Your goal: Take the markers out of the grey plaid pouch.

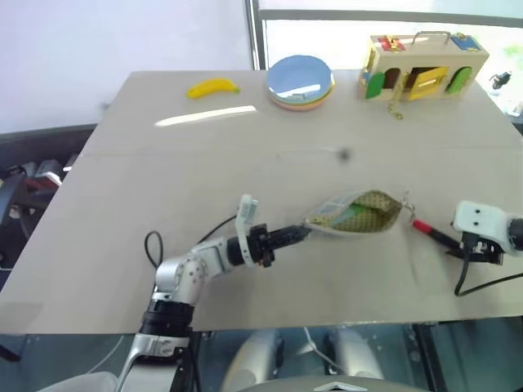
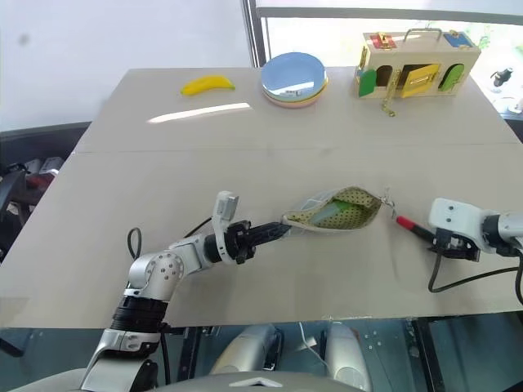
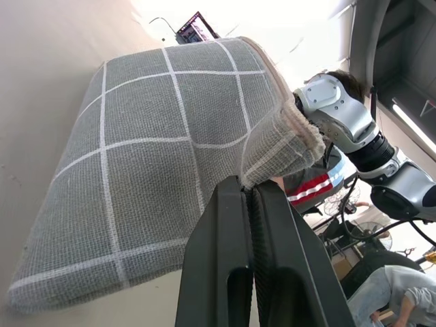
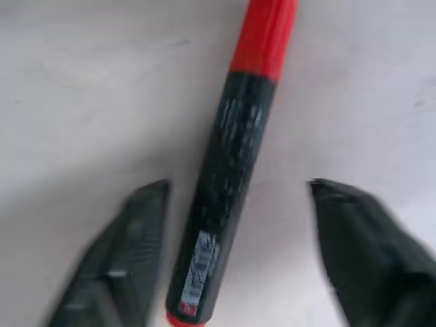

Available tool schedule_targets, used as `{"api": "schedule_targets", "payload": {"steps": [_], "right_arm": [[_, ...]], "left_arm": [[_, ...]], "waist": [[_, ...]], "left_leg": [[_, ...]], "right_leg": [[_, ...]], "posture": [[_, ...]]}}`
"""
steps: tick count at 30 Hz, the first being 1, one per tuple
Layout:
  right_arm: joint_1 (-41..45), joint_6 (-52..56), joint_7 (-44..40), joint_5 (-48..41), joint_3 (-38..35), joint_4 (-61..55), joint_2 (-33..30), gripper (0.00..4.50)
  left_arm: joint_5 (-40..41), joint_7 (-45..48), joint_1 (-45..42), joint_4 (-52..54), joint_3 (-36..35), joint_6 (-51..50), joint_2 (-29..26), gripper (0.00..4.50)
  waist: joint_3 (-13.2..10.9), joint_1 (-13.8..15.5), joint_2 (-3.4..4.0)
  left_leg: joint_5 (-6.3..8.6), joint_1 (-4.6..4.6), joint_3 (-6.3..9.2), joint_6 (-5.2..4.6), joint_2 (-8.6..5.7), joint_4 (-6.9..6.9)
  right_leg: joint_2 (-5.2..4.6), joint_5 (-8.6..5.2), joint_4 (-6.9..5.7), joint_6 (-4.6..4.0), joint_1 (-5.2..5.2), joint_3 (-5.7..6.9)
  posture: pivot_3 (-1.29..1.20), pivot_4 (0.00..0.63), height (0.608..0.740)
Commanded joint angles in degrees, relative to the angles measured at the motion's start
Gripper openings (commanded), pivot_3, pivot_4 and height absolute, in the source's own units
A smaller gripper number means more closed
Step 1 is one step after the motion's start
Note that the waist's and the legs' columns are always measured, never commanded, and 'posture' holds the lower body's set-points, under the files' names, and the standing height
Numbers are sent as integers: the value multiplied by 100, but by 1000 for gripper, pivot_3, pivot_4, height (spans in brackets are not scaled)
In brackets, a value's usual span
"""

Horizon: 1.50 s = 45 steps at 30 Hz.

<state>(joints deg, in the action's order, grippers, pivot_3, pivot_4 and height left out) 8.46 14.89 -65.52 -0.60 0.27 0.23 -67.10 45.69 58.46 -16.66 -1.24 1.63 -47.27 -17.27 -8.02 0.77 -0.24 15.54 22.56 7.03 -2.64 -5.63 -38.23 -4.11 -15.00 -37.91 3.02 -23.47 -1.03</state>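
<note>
One grey plaid pouch [image 1: 358, 214] lies mid-surface [image 1: 245, 155], its mouth gaping; one teal marker [image 1: 353, 217] sits inside. One red marker [image 1: 431, 233] lies on the surface just right of it. The left hand [image 1: 299, 233] is clenched on the pouch's corner; its wrist view shows the fabric pinched. The right hand [image 4: 235, 255] is released, fingers straddling the red marker.

The left arm [image 2: 163, 269] is showing silver rounded joints, a black ribbed wrist and a white bracket, with a black cable looping beside it. The right arm [image 2: 458, 222] is wearing a white housing above black fingers [image 4: 122, 252], trailing another black cable.
</note>
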Motion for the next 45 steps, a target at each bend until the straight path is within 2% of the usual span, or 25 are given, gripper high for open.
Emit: {"api": "schedule_targets", "payload": {"steps": [1, 4, 8, 9, 11, 15, 16, 17, 19, 23, 26, 30, 31, 32, 37, 40, 45], "right_arm": [[145, 457, -202, -368, -565, -733, -308, 3526], [664, 1416, -297, -1244, -817, -1653, -142, 3526], [1484, 2233, -34, -2044, -499, -2590, 455, 3526], [1739, 2414, 105, -2225, -353, -2749, 736, 3136], [1959, 2681, 169, -2456, -114, -2969, 1022, 2715], [1865, 2759, 3, -2525, 177, -3137, 974, 690], [1855, 2770, -32, -2566, 195, -3147, 953, 275], [1867, 2776, -35, -2592, 202, -3140, 956, 90], [1933, 2732, 18, -2522, 321, -3056, 1005, 90], [2027, 2303, 133, -1828, 1024, -2655, 1109, 90], [2297, 1951, 636, -1012, 1526, -1988, 1440, 90], [2755, 1492, 396, -207, 2281, -1150, 1568, 90], [2810, 1451, 320, -134, 2365, -1077, 1587, 604], [2848, 1431, 159, -75, 2479, -1087, 1556, 811], [2993, 1570, -348, 119, 2746, -1295, 1524, 3314], [3221, 1653, -508, 255, 2891, -1365, 1642, 4304], [3515, 1900, -910, 412, 3171, -1438, 1732, 4409]], "left_arm": [[62, 20, 80, 230, -32, -4, -42, 0], [114, -25, 127, 288, -48, -64, -26, 0], [147, -30, 145, 340, -13, -144, -5, 0], [148, -30, 127, 335, -7, -159, 5, 0], [157, -39, 84, 312, -5, -181, 22, 0], [154, -42, 50, 299, -13, -185, 15, 0], [144, -37, 50, 297, -12, -182, 8, 0], [145, -32, 44, 287, -27, -188, -5, 0], [165, -19, 32, 257, -63, -205, -23, 0], [202, -11, 5, 227, -72, -266, -7, 0], [228, 12, -72, 144, -91, -287, 32, 0], [353, 55, -252, 56, -123, -436, 68, 0], [379, 73, -281, 48, -130, -475, 65, 0], [416, 83, -301, 50, -147, -523, 61, 0], [776, 211, -372, 8, -283, -1037, -44, 0], [967, 411, -378, 33, -251, -1370, -209, 0], [1086, 448, -474, -191, -287, -1615, -208, 0]], "waist": [[-4, 0, 11], [-5, -24, 17], [-7, 0, 10], [-7, 3, 9], [-9, 9, 5], [-9, 59, 4], [-9, 54, 4], [-9, 47, 4], [-9, 17, 5], [-8, -6, 5], [-8, -9, 5], [-9, -2, 5], [-8, 2, 5], [-8, 2, 5], [-8, -12, 5], [-8, -37, 5], [-8, -44, 4]], "left_leg": [[0, 1, 0, 0, 0, 1], [0, 2, -1, 0, 2, 4], [1, 2, 5, 0, 4, 4], [1, 5, 6, -1, 3, 3], [1, 8, 6, -2, 1, 0], [1, 25, 17, -3, -4, -1], [2, 25, 16, -3, -4, -1], [2, 25, 15, -4, -5, -1], [2, 23, 15, -3, -4, -1], [1, 15, 12, -2, -3, -4], [1, 12, 10, -2, -3, -5], [0, 16, 8, -1, -4, -6], [0, 17, 8, -1, -4, -5], [0, 20, 8, -1, -4, -5], [0, 23, 8, -1, -4, -3], [0, 21, 9, -1, -2, -5], [0, 19, 10, 0, -3, -6]], "right_leg": [[0, 0, 0, 0, -1, 0], [1, 0, 1, 0, -4, -4], [2, 0, 2, 0, -1, 3], [0, 0, 5, 0, 0, 4], [-2, 0, 6, 0, -1, 4], [-6, 0, 15, 0, -7, 15], [-6, 0, 16, 0, -7, 15], [-6, 0, 17, 0, -7, 13], [-5, 0, 14, 0, -8, 14], [-4, 0, 2, 0, -7, 11], [-3, 0, -2, 0, -7, 9], [-3, 0, -2, 0, -12, 9], [-3, 0, -1, 0, -14, 10], [-3, 0, 0, 0, -17, 10], [-2, 0, 2, 0, -20, 9], [0, 0, -3, 0, -20, 9], [0, 0, -3, 0, -18, 9]], "posture": [[0, 150, 740], [0, 150, 740], [0, 150, 740], [0, 150, 740], [0, 150, 740], [0, 150, 740], [0, 150, 740], [0, 150, 740], [0, 150, 740], [0, 150, 740], [0, 150, 740], [0, 150, 740], [0, 150, 740], [0, 150, 740], [0, 150, 740], [0, 150, 740], [0, 150, 740]]}}
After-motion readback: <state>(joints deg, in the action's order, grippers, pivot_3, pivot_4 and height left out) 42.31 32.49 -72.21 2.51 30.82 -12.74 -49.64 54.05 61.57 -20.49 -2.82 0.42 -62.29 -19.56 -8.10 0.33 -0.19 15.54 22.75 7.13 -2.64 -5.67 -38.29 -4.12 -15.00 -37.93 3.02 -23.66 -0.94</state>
